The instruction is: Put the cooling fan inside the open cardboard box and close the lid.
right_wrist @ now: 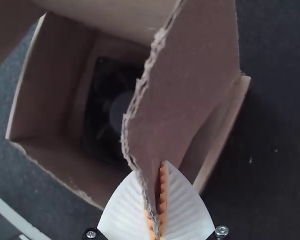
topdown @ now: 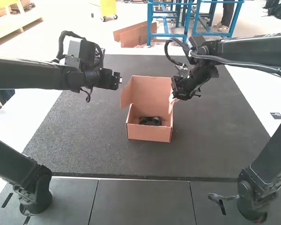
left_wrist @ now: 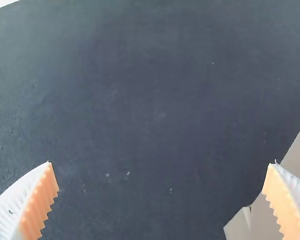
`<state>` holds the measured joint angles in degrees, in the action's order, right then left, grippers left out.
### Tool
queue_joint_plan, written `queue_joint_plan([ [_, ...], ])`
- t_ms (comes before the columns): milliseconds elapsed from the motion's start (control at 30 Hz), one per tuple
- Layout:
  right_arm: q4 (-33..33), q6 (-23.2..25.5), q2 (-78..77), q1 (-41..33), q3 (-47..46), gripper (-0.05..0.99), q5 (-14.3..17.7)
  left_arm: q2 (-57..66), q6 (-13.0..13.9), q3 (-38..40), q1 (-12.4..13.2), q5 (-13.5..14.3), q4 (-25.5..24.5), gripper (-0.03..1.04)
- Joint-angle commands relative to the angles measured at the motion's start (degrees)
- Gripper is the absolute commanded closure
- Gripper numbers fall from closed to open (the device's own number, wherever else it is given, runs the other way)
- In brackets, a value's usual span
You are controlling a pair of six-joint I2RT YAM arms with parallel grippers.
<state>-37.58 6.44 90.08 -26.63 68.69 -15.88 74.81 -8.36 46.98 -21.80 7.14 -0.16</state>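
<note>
Cardboard thin, light, bends and tears easily: my right fingers clamp side flap at torn edge; I judge gentle push enough. Fan lies on bottom of box. My left fingers wide apart, empty, beside lid.

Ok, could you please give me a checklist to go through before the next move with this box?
1. Cooling fan inside the cardboard box: ok, it lies on the bottom, well below the rim.
2. Right jaws gripping the side flap: ok, they are shut on its ragged edge.
3. Lid closed: not ok, it stands upright at the back of the box.
4. Left jaws free to help: ok, they are open and hold nothing, over the black mat beside the lid.
5. Opposite side flap folded in: cannot tell.
</note>
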Motion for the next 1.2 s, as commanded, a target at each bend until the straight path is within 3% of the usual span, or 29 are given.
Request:
queue_joint_plan([
  [0, -0.4, 0.7, -1.7, -1.0, -0.8, 0.95, 0.3, 1.0, 1.1, -0.6, -1.9, -0.1, 0.3, 0.04],
  [600, -0.2, 0.8, -1.8, -0.8, -1.6, 0.95, 0.3, 2.2, 0.4, -0.6, -4.6, -6.1, 0.8, 0.04],
  [1167, 0.1, 0.5, -1.9, -0.8, -4.3, 0.95, 0.1, 2.1, -0.1, -4.9, -6.0, -6.5, 1.6, 0.04],
])
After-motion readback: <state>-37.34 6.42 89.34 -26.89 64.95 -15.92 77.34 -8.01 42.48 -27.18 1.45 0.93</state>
